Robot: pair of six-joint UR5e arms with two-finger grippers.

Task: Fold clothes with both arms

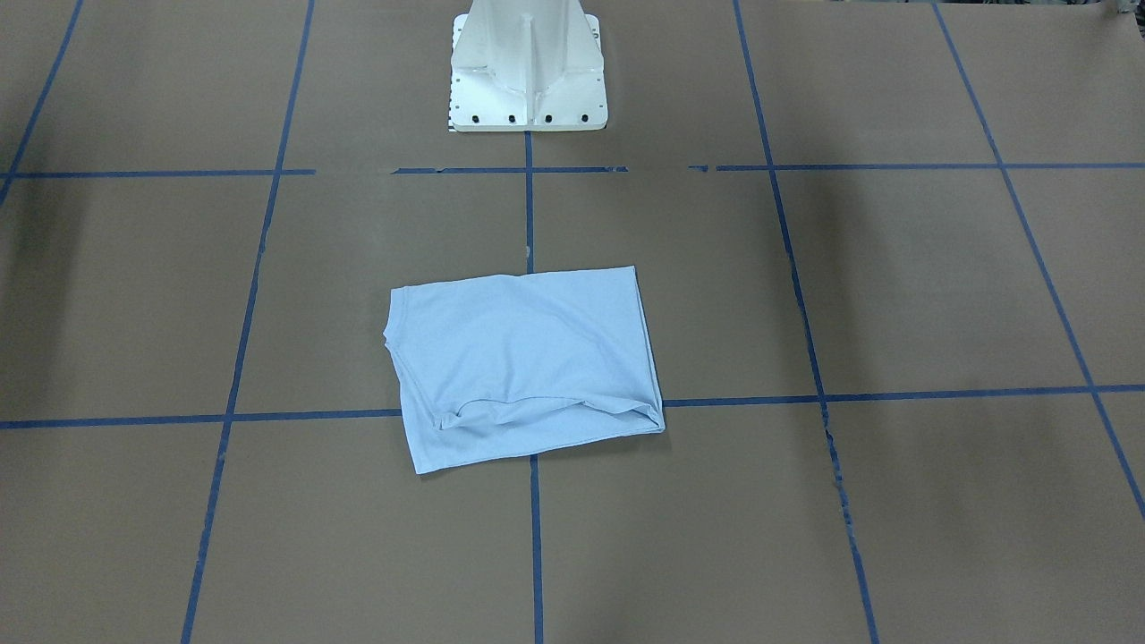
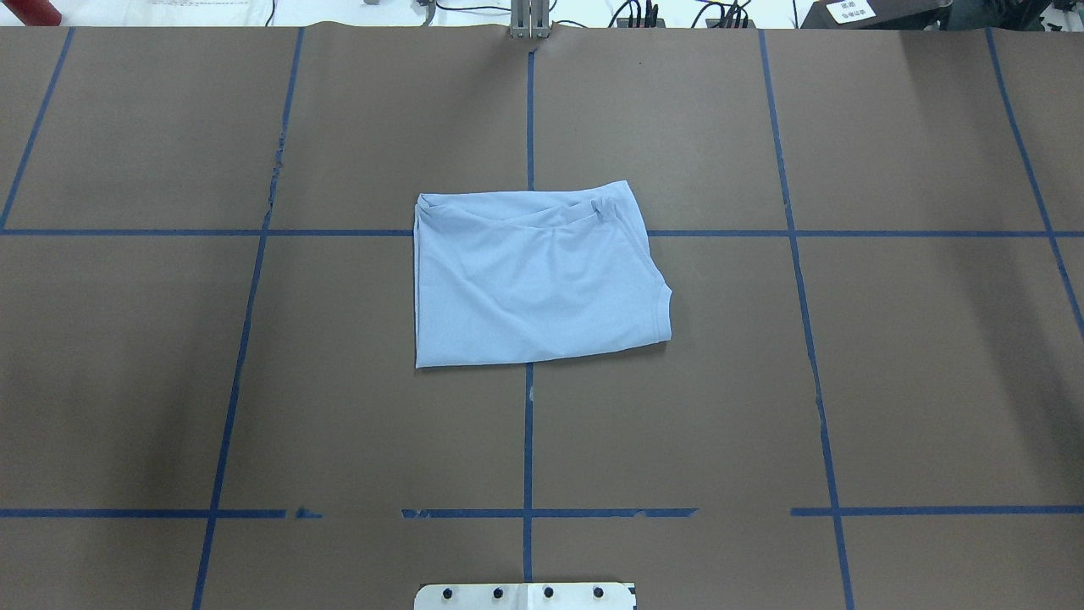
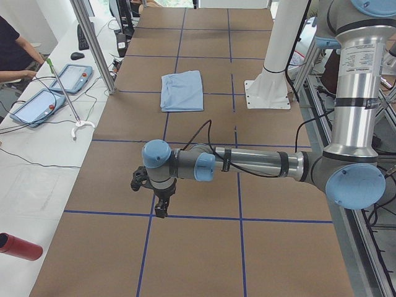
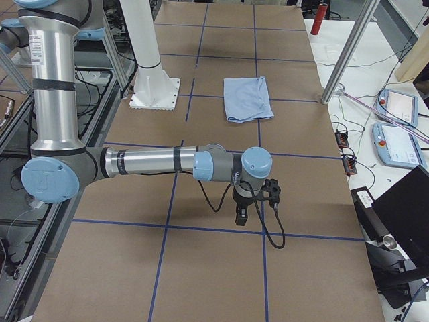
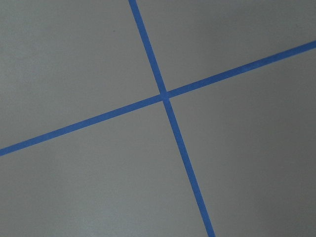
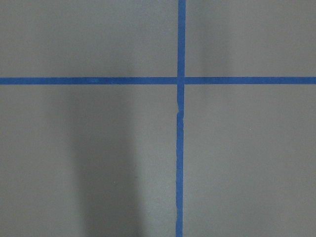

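We see the T-shirt (image 2: 533, 280) folded into a rectangle, flat mid-bench (image 2: 889, 381), over a crossing of blue tape lines (image 2: 800, 339). Left claw (image 3: 161, 209) and right claw (image 4: 241, 216) hover well apart from it, at opposite ends. We cannot tell how open either is.

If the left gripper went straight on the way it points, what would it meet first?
The left gripper points down: likely the table by a tape crossing, the T-shirt well away.
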